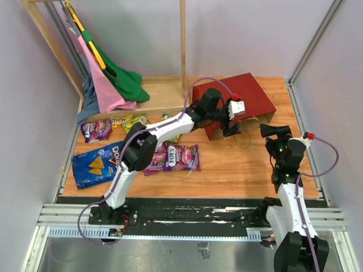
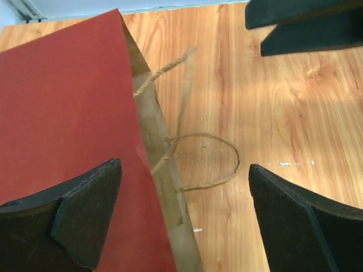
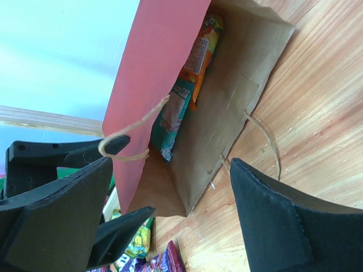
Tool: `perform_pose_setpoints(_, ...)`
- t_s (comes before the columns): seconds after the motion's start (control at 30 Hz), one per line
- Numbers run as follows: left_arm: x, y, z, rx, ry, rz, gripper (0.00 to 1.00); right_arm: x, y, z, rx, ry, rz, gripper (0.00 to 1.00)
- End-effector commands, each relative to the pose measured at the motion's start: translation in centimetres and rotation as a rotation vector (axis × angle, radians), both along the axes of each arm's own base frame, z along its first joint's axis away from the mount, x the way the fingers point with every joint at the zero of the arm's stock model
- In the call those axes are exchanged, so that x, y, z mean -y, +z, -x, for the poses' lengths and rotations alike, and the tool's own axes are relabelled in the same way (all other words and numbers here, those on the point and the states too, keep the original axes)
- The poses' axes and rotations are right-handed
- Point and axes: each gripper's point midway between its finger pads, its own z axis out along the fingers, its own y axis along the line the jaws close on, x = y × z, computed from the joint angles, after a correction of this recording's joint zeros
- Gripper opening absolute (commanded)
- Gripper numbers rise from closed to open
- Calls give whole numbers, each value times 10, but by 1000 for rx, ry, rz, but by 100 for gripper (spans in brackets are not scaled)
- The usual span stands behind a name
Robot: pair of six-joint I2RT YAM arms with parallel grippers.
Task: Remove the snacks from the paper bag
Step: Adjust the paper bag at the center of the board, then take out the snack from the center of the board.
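Note:
The dark red paper bag lies on its side at the back right of the table, its mouth toward the front. Inside it, the right wrist view shows a teal packet and an orange one. My left gripper is open at the mouth, astride the bag's red upper panel and kraft edge, gripping nothing. My right gripper stands open just in front of the mouth. Other snacks lie on the table at left: a blue Doritos bag, purple packs and a yellow-green pack.
A wooden rack at the back left holds pink and green garments. One of the bag's string handles trails on the wood in front of its mouth; the other sticks out in the air from the red upper panel. Metal rails run along the table's sides and near edge.

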Motion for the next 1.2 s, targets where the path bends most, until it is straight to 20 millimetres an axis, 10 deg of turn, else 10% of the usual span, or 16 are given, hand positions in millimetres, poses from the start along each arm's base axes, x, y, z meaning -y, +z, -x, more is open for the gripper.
perform_pose_setpoints(0.0, -20, 56, 10, 109, -137, 40, 98, 9, -3, 4, -5, -25, -19, 86)
perform_pose_setpoints(0.73, 29, 48, 14, 213, -91, 69, 93, 8, 0, 3, 18, 4, -56, 85)
perform_pose_setpoints(1.17, 47, 21, 10, 216, -98, 9, 45, 11, 0, 4, 25, 8, -63, 84)
